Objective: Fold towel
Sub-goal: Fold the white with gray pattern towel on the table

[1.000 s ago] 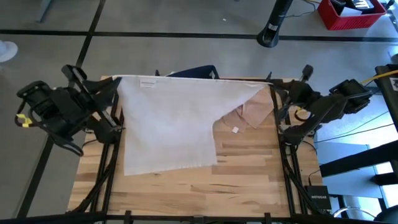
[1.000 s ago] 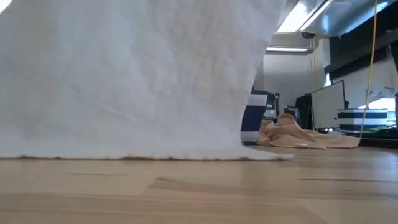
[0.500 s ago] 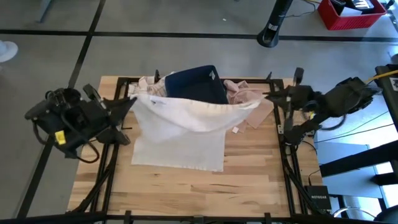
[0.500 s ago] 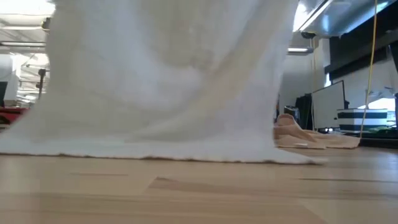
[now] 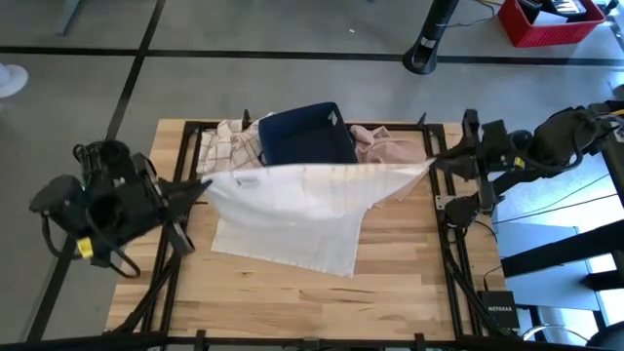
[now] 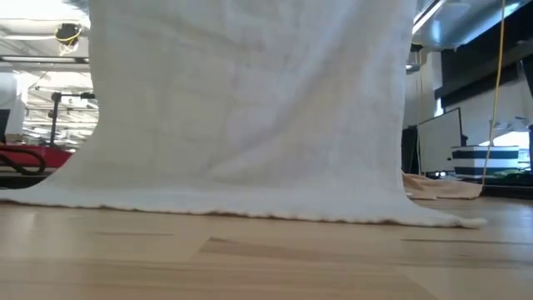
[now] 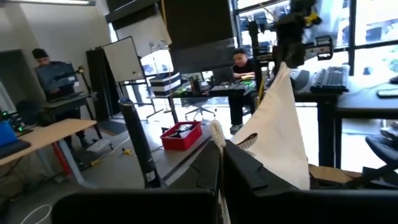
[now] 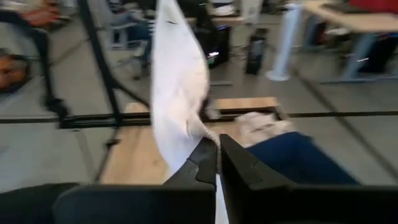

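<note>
While white towel (image 5: 292, 210) is hanging between corners, left pincer (image 5: 200, 185) and right pincer (image 5: 434, 161) are each clamping one; keeping edge taut, lowering left pincer only.

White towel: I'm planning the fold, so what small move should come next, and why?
Probably carry both held corners toward the table's near edge and lower them: each end effector, left and right, pinches a corner of the white towel, whose lower edge already rests on the table.

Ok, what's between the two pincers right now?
The white towel spans the gap, one top corner pinched in the left pincer and one in the right pincer, its lower edge trailing on the table. The high view shows it.
</note>
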You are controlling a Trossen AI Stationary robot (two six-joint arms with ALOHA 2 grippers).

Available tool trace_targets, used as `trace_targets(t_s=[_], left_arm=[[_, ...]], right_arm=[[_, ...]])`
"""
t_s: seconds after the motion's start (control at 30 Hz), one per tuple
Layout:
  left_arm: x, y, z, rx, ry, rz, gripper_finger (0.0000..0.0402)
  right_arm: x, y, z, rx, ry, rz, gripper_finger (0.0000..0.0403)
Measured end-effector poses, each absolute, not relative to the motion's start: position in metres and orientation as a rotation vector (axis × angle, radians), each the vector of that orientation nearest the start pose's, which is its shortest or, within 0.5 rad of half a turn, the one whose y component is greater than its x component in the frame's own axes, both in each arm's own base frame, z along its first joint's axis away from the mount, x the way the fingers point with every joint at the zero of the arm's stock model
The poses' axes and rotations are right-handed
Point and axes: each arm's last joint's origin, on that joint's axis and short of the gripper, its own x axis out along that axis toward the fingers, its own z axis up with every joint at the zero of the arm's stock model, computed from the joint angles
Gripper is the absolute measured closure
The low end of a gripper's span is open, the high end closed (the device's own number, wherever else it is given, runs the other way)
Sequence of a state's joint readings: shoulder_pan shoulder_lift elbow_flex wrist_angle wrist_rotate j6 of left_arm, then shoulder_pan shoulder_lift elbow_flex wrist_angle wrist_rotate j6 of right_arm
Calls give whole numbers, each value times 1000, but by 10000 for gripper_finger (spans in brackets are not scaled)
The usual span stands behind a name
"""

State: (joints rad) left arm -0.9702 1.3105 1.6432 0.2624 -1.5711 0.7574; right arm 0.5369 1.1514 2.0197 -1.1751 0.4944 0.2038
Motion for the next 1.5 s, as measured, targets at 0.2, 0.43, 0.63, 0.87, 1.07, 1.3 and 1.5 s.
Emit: trace_targets(t_s=[0.2, 0.43, 0.63, 0.87, 1.07, 1.3, 1.5], left_arm=[[153, -189, 530, 155, -9, 493, 399], [153, -203, 543, 130, -155, 292, 399], [152, -205, 563, 148, -279, 167, 399], [143, -190, 587, 145, -368, 182, 400], [142, -180, 593, 197, -330, 294, 397], [166, -173, 570, 319, -59, 536, 397], [194, -171, 535, 497, 96, 642, 397]], right_arm=[[126, 65, 546, 94, 247, 215, 395], [143, 83, 571, 106, -10, 485, 395], [140, 84, 594, 139, -250, 554, 395], [136, 79, 600, 147, -319, 479, 395], [136, 73, 585, 84, -162, 283, 395], [138, 63, 555, -97, 131, -42, 395], [146, 62, 519, -275, 341, -295, 395]])
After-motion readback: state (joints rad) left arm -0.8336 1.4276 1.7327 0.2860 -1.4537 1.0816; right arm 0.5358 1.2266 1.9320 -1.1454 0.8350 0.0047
